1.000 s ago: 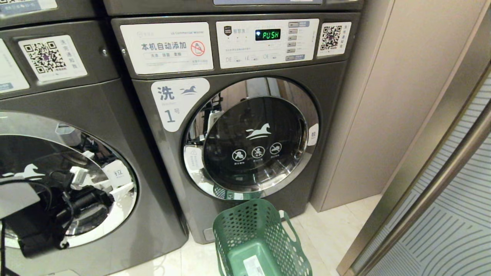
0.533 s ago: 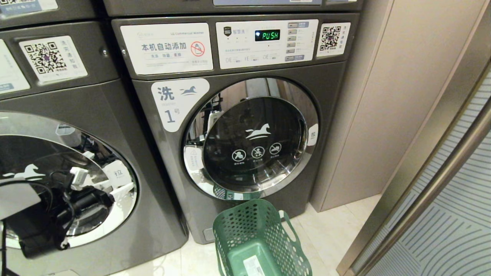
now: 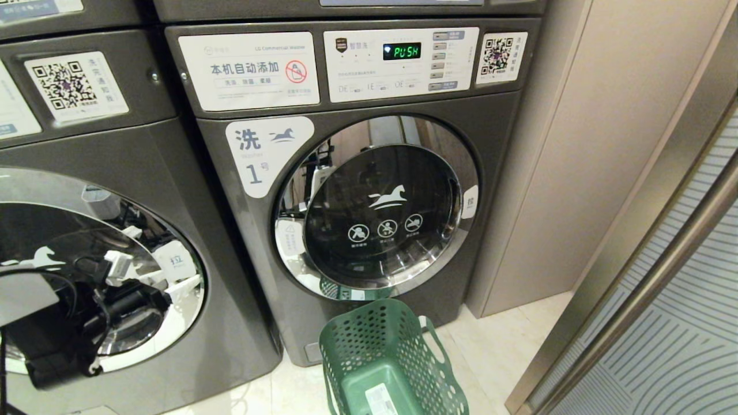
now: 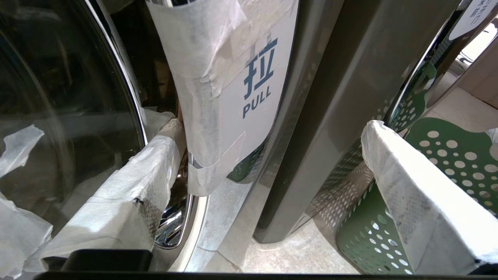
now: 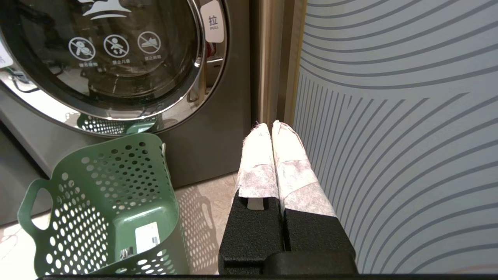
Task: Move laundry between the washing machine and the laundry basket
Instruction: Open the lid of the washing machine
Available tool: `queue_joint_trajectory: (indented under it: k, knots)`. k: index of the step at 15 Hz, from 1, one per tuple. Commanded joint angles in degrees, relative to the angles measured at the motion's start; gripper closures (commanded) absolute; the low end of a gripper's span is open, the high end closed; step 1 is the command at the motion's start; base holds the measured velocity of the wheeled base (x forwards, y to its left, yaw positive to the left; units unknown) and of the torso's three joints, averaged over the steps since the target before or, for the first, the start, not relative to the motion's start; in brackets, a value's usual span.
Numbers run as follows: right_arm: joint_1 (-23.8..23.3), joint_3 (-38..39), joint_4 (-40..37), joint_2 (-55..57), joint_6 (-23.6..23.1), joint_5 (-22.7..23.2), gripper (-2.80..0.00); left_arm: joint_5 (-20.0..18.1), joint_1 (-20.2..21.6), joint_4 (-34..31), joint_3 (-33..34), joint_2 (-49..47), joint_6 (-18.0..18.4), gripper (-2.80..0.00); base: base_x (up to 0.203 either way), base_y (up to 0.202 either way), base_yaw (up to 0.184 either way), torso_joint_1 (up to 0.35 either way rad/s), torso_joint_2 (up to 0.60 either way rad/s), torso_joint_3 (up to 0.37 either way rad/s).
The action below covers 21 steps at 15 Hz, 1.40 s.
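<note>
The washing machine [image 3: 369, 190] fills the centre of the head frame, its round door [image 3: 377, 210] shut and its display reading PUSH. The green laundry basket [image 3: 386, 360] stands on the floor [image 3: 507, 351] at lower centre, just before that door, and looks empty. At lower left, the left hand [image 4: 272, 171] is released, its taped fingers [image 4: 128, 194] spread either side of the neighbouring washer's PULL tab [image 4: 249, 89]. The right hand [image 5: 272, 134] is clenched with nothing in it, near the striped panel [image 5: 397, 128] at right.
</note>
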<state>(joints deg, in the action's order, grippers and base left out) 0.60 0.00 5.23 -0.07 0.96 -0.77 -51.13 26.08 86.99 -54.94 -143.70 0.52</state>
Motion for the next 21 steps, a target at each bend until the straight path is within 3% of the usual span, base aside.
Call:
queue_joint_trajectory:
  k: [1,8,11,15,17,21]
  knots:
    - [0.02,1.93,0.04,0.07,0.0,-0.02,0.0,-0.73,0.03,0.67,0.72,1.32,0.02,-2.8,0.0,0.0,0.0,0.0,0.0,0.0]
    - [0.02,1.93,0.04,0.07,0.0,-0.02,0.0,-1.05,0.56,0.67,4.87,2.64,2.65,-2.8,0.0,0.0,0.0,0.0,0.0,0.0]
    - [0.02,1.93,0.04,0.07,0.0,-0.02,0.0,-4.96,0.9,0.67,4.85,2.64,2.99,-2.8,0.0,0.0,0.0,0.0,0.0,0.0]
    - [0.02,1.93,0.04,0.07,0.0,-0.02,0.0,-5.91,0.91,0.67,4.85,2.38,2.91,-2.8,0.0,0.0,0.0,0.0,0.0,0.0]
    - [0.02,1.93,0.04,0.07,0.0,-0.02,0.0,-7.93,0.91,0.67,4.2,1.72,2.84,-2.8,0.0,0.0,0.0,0.0,0.0,0.0]
    - [0.02,1.93,0.04,0.07,0.0,-0.02,0.0,-8.11,0.24,0.67,-2.25,-1.77,0.98,-2.8,0.0,0.0,0.0,0.0,0.0,0.0]
